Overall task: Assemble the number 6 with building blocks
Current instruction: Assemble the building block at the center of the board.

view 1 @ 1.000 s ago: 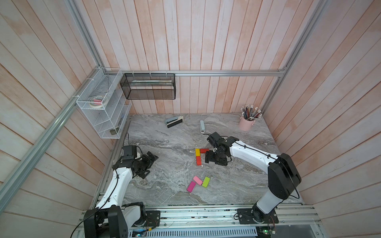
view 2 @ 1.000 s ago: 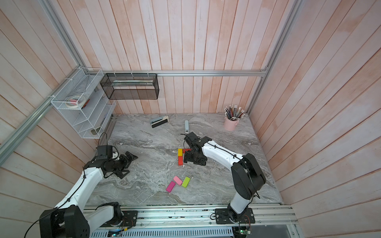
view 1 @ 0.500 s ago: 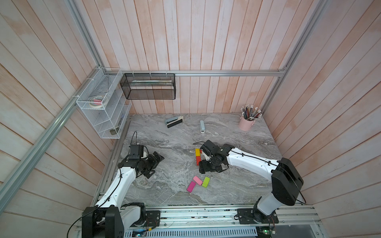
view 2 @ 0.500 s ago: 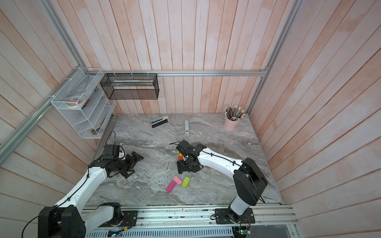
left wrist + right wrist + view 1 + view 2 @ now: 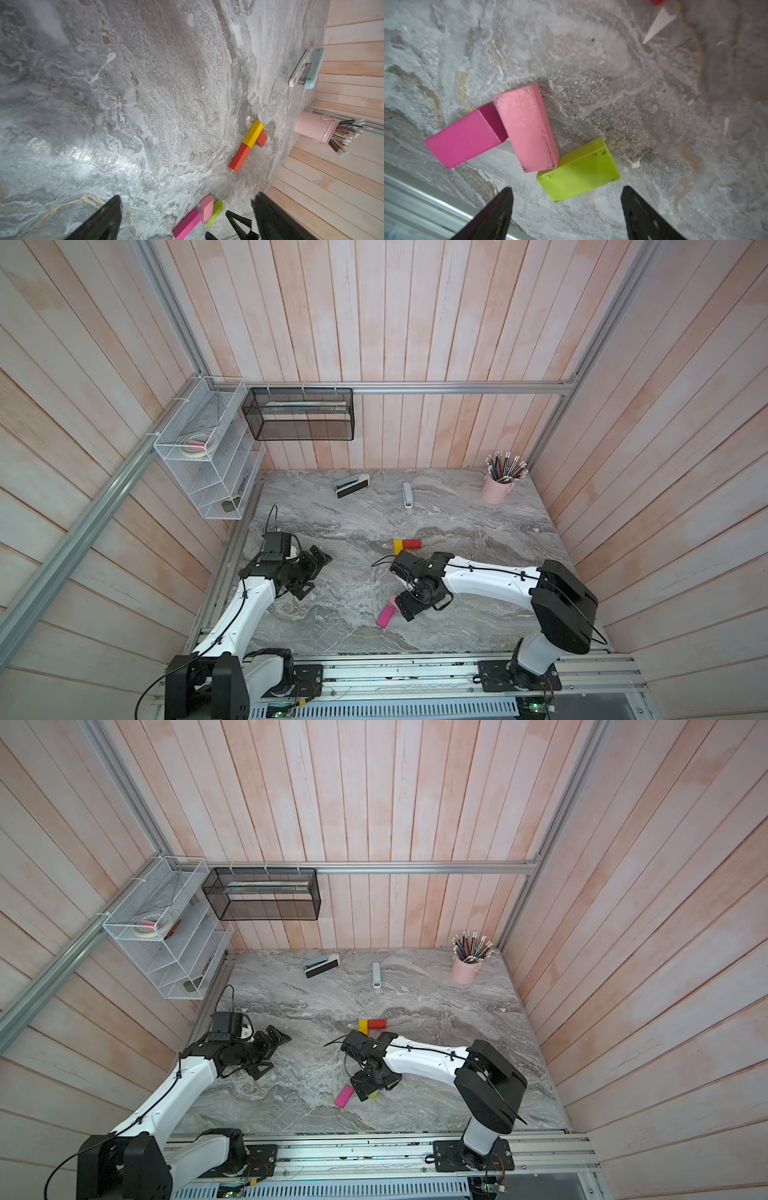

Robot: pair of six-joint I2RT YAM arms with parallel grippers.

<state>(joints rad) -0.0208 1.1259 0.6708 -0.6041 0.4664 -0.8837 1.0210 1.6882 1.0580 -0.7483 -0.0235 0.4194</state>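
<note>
Right wrist view looked down on three small, flat, painted, apparently wooden bricks bunched on the grey marbled worktop (image 5: 654,104): a lime green brick (image 5: 579,169), a light pink brick (image 5: 527,128) and a magenta brick (image 5: 465,138). The pink one touched the magenta brick's end and the green brick's corner. The right hand (image 5: 566,188) had its black fingers spread wide with nothing gripped, one on either side of the green brick's near end. Its height above the brick could not be told.

Left wrist view showed the left hand (image 5: 187,198), also spread wide and empty, well apart from every brick. Beyond it lay the started top of the number 6 (image 5: 248,145): a yellow brick (image 5: 253,134) end to end with a red brick (image 5: 240,158), and a second red brick (image 5: 261,138) against the yellow one's side.

Likely trouble: closing on the green brick could catch the pink brick's corner and drag it and the magenta one askew, or pinch two bricks together. A skewed grip might twist the green brick as it lifted. In both top views the right forearm (image 5: 490,576) passed near the yellow and red bricks, so a careless swing could scatter them.

No brand, label or writing was readable anywhere.
</note>
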